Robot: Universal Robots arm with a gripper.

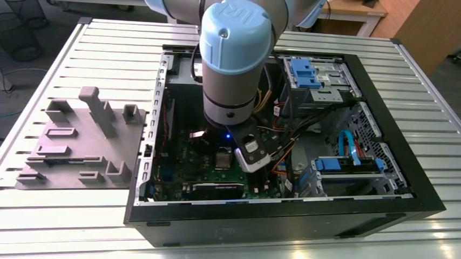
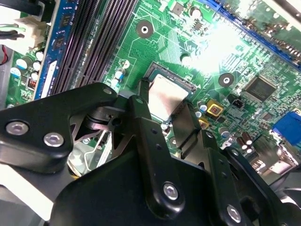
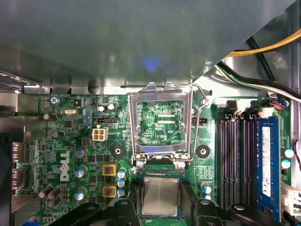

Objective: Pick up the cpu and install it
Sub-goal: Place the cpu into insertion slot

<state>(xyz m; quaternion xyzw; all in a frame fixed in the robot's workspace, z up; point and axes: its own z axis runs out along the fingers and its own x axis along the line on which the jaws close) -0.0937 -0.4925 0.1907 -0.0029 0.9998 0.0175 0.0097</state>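
Observation:
The cpu (image 3: 161, 196) is a small silvery square chip, and it lies flat in the dark socket on the green motherboard (image 3: 70, 141). My gripper (image 3: 161, 190) reaches down over it. Its black fingers (image 3: 133, 200) stand against two opposite edges of the chip, shut on it. In the second wrist view the cpu (image 2: 165, 94) shows between the same two fingers (image 2: 141, 101) of the gripper (image 2: 164, 103). The metal socket frame (image 3: 162, 92) is flipped open and stands just beyond the chip. In the exterior view the arm's wrist (image 1: 229, 113) hangs inside the open computer case (image 1: 288, 216).
A grey moulded tray (image 1: 79, 140) lies on the slatted table at the exterior view's left. Memory slots (image 3: 233, 160) and a blue memory stick (image 3: 266, 160) run beside the socket. Cables (image 1: 288, 135) and blue drive bays (image 1: 346, 162) crowd the case at the exterior view's right.

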